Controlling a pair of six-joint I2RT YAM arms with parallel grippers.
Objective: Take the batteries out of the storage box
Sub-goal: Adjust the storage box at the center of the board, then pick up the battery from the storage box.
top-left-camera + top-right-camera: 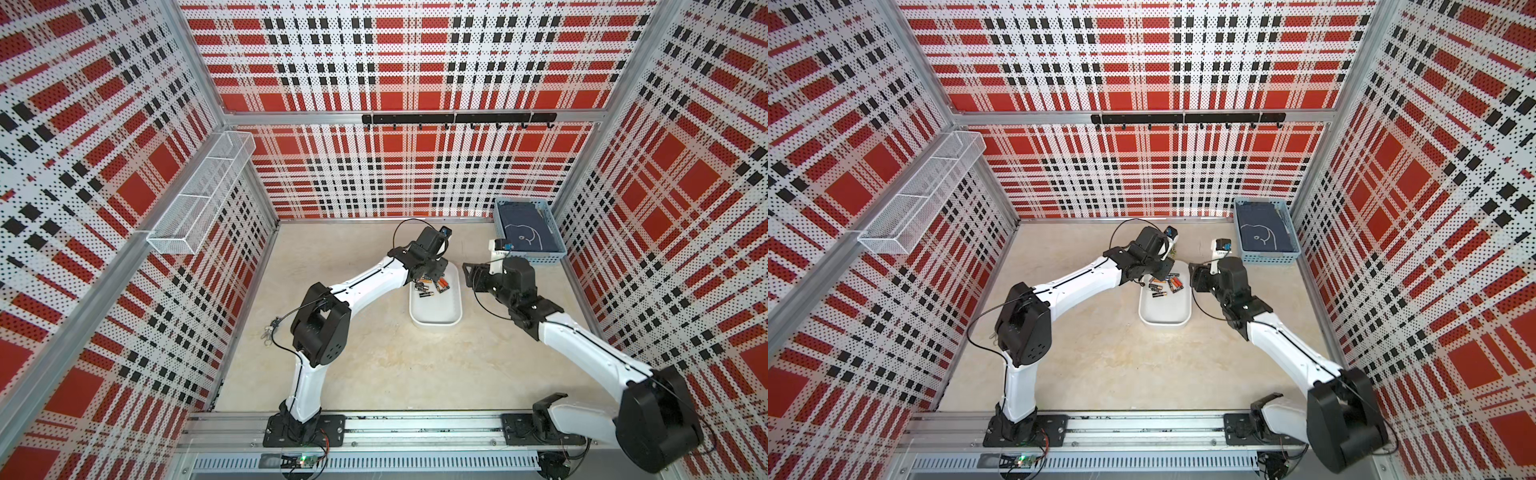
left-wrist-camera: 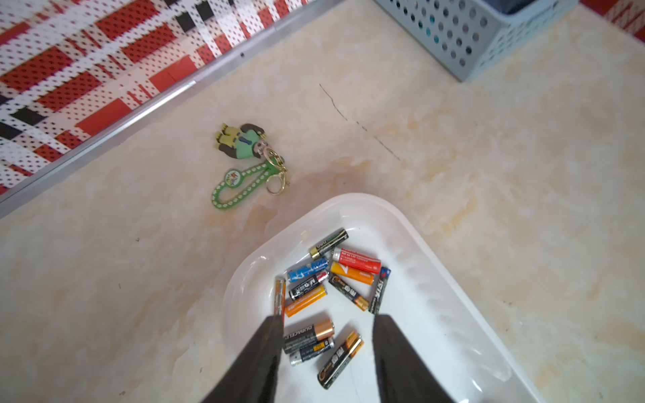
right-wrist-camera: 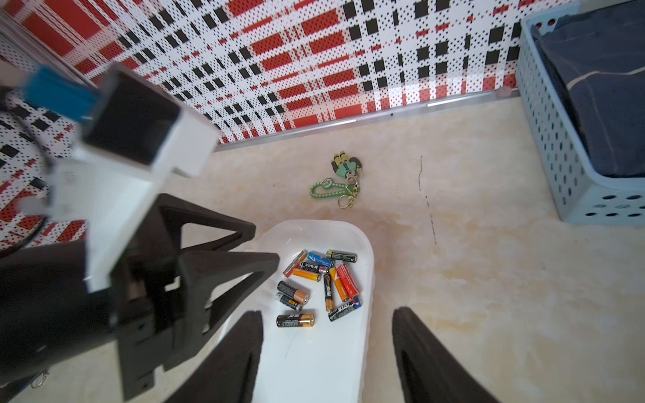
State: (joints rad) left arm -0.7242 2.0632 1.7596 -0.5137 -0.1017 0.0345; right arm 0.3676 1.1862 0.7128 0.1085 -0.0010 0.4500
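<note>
In the tray [image 1: 434,322], mid-table toward the back wall: all the batteries [image 2: 351,273], a loose heap at its far end, about twelve by the left wrist view. The near end is bare. None show on the table [image 2: 488,174] in any view, so by my read nothing is out yet and the whole job is left.

Left gripper [image 2: 328,319]: over the heap, jaws apart, holding nothing. A black-and-copper cell lies under the gap and a slim copper one sits just beside one fingertip. Contact with the tray floor: none.

Right gripper [image 3: 327,312]: jaws wide, empty, just beside the tray's right wall in both top views. Height: well above the table.

Materials:
- **Tray:** smooth glossy white plastic, rectangular, with rounded corners and low walls.
- **Batteries:** slim cylinders in shiny wraps of black-gold, orange, red, blue and grey, with bare metal ends. They lie flat at mixed angles, several touching, and likely roll easily.
- **Table:** beige marble-look, matte, with a thin dark scratch.
- **Fingers:** black and tapered.

A rubbery green keychain [image 2: 244,164] lies beyond the tray, apart from it. A light-blue perforated basket [image 2: 464,38] of dark cloth sits in the far right corner.
</note>
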